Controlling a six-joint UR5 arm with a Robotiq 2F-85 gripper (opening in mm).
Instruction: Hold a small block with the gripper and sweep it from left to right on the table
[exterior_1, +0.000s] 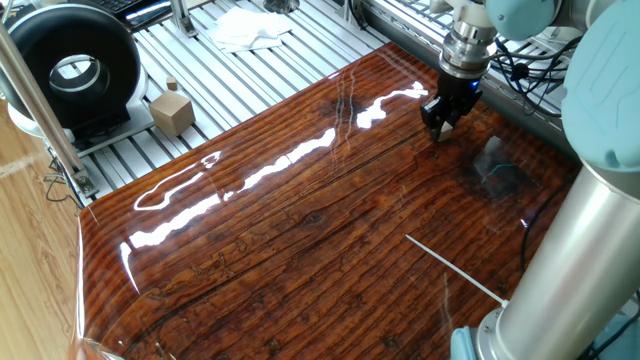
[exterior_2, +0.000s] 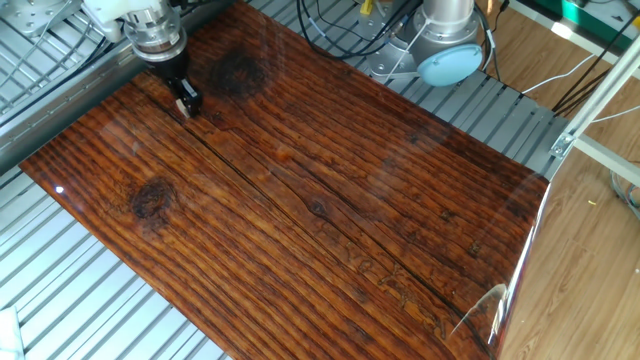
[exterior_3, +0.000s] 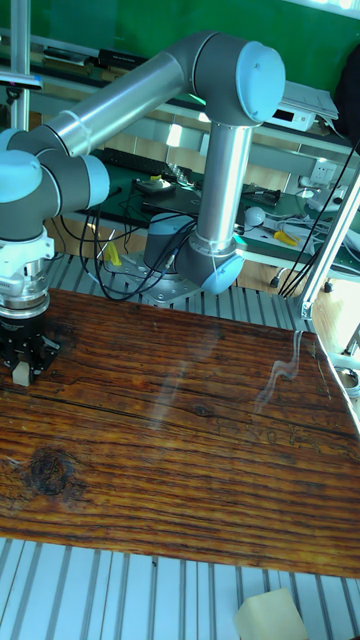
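Black tool (exterior_2: 186, 103) clamped on the small block (exterior_3: 19, 376) — tips low; block touching table (exterior_2: 300, 200).

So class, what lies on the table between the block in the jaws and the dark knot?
Nothing: the other fixed view shows bare table from small block to dark knot.

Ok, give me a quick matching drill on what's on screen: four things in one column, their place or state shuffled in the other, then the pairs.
Things:
1. small block
2. pincer
3. larger tan cube
4. white cloth

Place or state:
A. crumpled on the slatted frame, beyond the board's far edge
B. shut, low over a corner region of the table
C. pinched between two black fingers
D. standing on the frame beside the black round device

Pairs: 1-C, 2-B, 3-D, 4-A
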